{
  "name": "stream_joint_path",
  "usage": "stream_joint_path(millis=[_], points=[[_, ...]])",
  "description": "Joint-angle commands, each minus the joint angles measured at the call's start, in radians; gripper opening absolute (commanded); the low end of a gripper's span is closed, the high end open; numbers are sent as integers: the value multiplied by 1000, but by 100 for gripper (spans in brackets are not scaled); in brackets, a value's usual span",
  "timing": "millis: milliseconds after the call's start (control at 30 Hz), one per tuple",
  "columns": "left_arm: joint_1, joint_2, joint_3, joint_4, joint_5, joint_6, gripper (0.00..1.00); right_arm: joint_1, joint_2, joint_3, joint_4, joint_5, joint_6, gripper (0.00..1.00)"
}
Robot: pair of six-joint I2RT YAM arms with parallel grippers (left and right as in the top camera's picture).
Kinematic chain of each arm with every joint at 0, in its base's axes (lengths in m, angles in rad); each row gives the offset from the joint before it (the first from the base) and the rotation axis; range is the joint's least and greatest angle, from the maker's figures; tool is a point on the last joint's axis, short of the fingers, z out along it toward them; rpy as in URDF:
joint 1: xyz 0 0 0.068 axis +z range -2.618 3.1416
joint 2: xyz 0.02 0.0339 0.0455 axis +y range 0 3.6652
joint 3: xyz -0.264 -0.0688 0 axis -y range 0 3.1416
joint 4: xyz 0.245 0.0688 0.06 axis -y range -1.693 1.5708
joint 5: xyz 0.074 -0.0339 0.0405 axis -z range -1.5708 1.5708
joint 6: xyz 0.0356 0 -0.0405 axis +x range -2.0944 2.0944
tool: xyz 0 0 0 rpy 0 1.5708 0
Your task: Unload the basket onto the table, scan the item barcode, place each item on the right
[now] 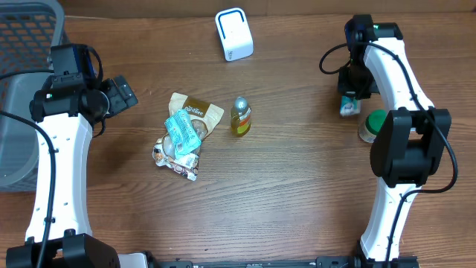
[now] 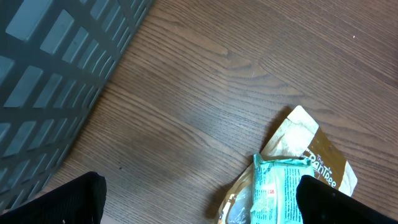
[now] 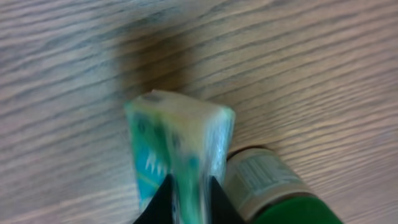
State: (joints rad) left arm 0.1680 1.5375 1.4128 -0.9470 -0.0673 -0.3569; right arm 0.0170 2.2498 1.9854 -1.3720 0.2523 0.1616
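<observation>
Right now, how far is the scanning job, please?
Possibly done: a green-lidded jar stands aside at the right. In hand: the right gripper is at a small teal box, grip unclear in the blur. Remaining: the pouches and the bottle lie mid-table; the left gripper hangs open, empty.

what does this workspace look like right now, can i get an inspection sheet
surface: brown wood-grain table
job's things: green-and-white small carton between the right pincer's fingers; white rounded box device, likely the scanner, at the far edge
clutter: pile of foil snack packets; small yellow-liquid bottle; green-lidded jar beside the carton
grippers: left pincer open, empty; right pincer around the carton, grip unclear
cables: black cables looped along the arms
surroundings: grey slatted plastic basket on the left arm's side
</observation>
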Motion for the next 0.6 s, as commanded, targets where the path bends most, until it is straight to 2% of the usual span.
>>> stream_joint_path(millis=[0, 33, 100, 200, 333, 400, 433, 567], points=[[2, -6, 8, 2, -2, 13, 99, -2, -1, -21, 23, -15, 11, 62], [2, -6, 8, 2, -2, 13, 100, -2, -1, -23, 30, -16, 10, 73], [2, -6, 8, 2, -2, 13, 100, 0, -1, -23, 41, -15, 10, 84], [2, -6, 8, 2, -2, 13, 100, 19, -8, -6, 35, -15, 23, 85], [2, -6, 8, 2, -3, 13, 100, 85, -89, 104, 11, -77, 83, 87], [2, -6, 8, 2, -2, 13, 100, 121, -129, 164, 0, -140, 103, 91], [2, -6, 8, 2, -2, 13, 100, 156, -166, 212, 3, -207, 104, 100], [2, -6, 8, 2, -2, 13, 100, 221, -224, 257, 66, -391, 104, 100]])
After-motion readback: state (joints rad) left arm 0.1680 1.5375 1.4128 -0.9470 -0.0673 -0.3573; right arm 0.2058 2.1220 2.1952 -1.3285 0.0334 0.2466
